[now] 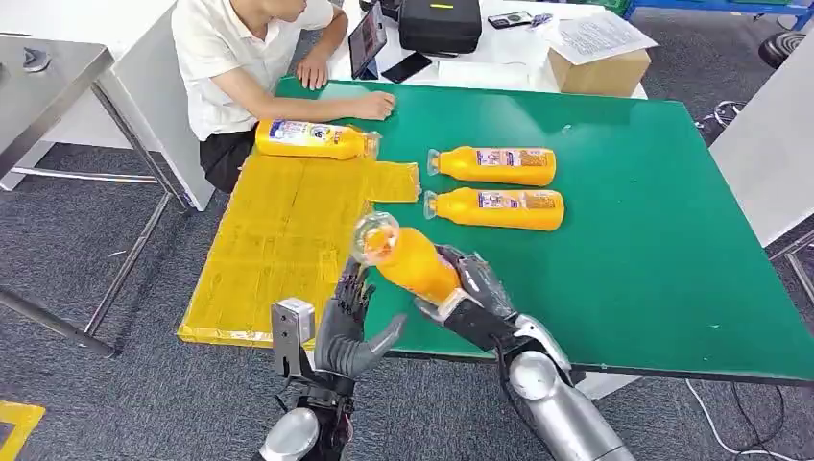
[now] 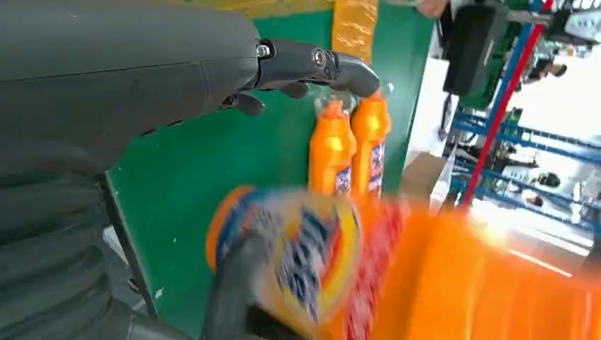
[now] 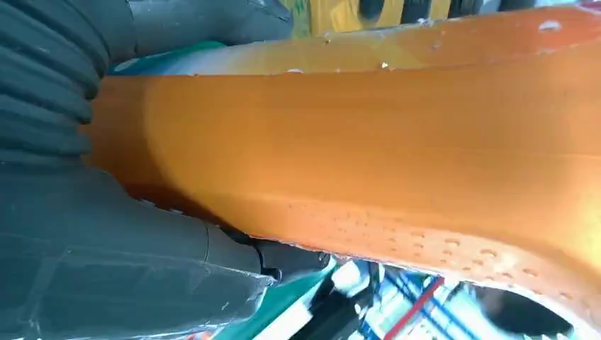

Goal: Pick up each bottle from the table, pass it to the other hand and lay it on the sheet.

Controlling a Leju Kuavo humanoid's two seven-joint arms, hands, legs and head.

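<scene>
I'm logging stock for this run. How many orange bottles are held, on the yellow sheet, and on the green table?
Held in the right hand: 1 bottle
On the yellow sheet: 1 bottle
On the green table: 2 bottles
Total: 4 bottles

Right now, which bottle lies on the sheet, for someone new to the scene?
Find the green table, then the yellow sheet over its left end. The orange bottle at the sheet's far edge, by the seated person, is the one; two others lie on bare green.

The held bottle (image 2: pixel 305 262) is blurred, its base hidden inside the right hand (image 1: pixel 472 288).
</scene>
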